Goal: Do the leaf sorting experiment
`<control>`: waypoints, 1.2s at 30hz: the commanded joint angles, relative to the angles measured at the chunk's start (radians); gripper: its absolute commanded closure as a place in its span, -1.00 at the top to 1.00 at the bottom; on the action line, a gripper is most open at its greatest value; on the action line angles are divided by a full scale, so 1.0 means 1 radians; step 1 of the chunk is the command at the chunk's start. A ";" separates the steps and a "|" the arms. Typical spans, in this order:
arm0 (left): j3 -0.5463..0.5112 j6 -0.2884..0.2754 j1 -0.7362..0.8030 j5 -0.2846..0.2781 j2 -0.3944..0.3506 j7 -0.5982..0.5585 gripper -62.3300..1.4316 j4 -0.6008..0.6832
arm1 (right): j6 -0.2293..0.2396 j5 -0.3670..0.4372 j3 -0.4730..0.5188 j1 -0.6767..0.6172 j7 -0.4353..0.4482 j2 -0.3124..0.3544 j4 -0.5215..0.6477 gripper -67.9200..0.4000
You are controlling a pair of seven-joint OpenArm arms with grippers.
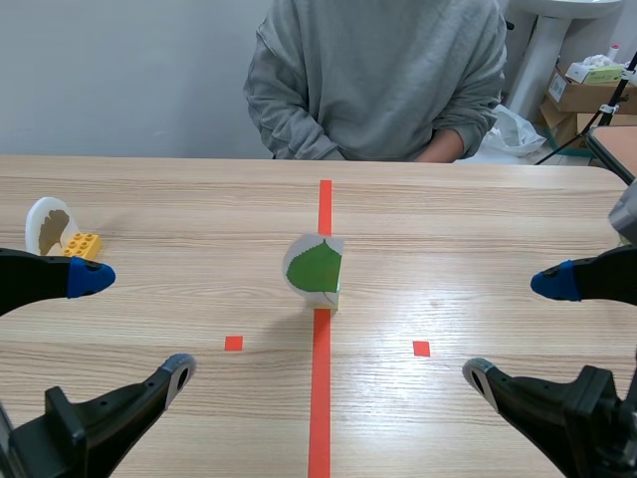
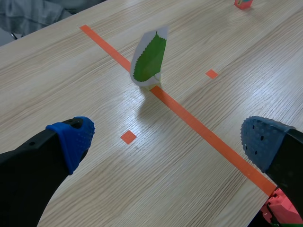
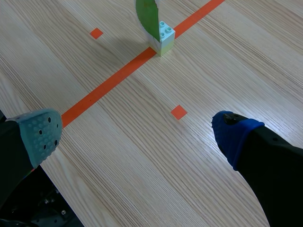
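Observation:
A white card with a green leaf [image 1: 316, 269] stands upright on a small pale block on the orange centre line, at mid-table. In the left wrist view the leaf card [image 2: 150, 57] is well ahead of my left gripper [image 2: 168, 142], which is open and holds nothing. In the right wrist view the leaf [image 3: 147, 16] and its pale block [image 3: 164, 38] are far ahead of my right gripper [image 3: 137, 137], also open and holding nothing. In the scene view the left gripper [image 1: 134, 324] and right gripper [image 1: 516, 331] sit low at either side, apart from the card.
A second white card with a brownish leaf [image 1: 48, 225] stands by a yellow block [image 1: 80, 243] at the far left. A person in a grey sweater [image 1: 378, 80] sits across the table. A small red block [image 2: 243, 4] lies far to the right of the card. Cardboard boxes [image 1: 587, 95] stand off the table's right.

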 commanded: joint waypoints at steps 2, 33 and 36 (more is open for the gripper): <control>-0.002 -0.001 -0.001 -0.010 0.003 -0.013 1.00 0.018 | 0.008 0.014 0.013 0.009 0.011 0.013 0.002 0.96; 0.000 -0.002 -0.090 -0.006 0.002 0.040 1.00 -0.013 | 0.008 0.014 0.013 0.009 0.011 0.013 0.002 0.96; 0.012 -0.011 -0.146 -0.006 -0.009 0.040 1.00 -0.056 | 0.008 0.014 0.013 0.009 0.011 0.013 0.002 0.96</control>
